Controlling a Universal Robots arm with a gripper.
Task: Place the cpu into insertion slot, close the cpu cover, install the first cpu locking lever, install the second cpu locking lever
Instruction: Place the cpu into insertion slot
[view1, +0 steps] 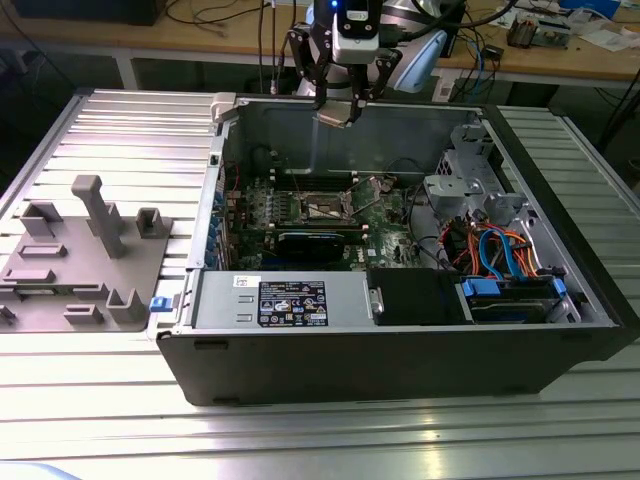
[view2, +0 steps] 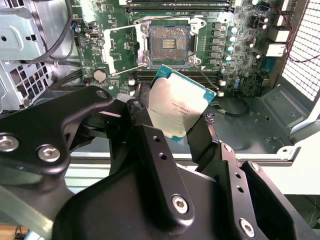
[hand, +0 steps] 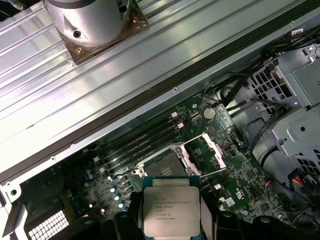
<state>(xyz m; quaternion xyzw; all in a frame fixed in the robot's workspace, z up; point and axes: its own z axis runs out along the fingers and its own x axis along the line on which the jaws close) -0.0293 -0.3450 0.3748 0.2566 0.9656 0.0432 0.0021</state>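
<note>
My gripper (view1: 338, 116) hangs above the rear wall of the open computer case (view1: 400, 350), shut on the cpu (view2: 179, 106). The cpu is a small square chip with a silver top and a teal edge, clamped between two black fingers (view2: 142, 102) in both wrist views (hand: 171, 211). Below it, on the green board (view1: 380, 215), lies the insertion slot (view2: 169, 42) (hand: 166, 167) (view1: 328, 208), dark, uncovered and bare inside. The cpu cover (hand: 206, 151) (view2: 121, 46) is swung open beside the slot. The chip is well above the slot and apart from it.
A long black card (view1: 320, 243) lies in front of the slot. A grey power supply (view1: 285, 300) fills the case front, and a drive cage with orange and blue cables (view1: 500, 255) the exterior view's right. A grey fixture block (view1: 85, 260) stands on the ribbed table.
</note>
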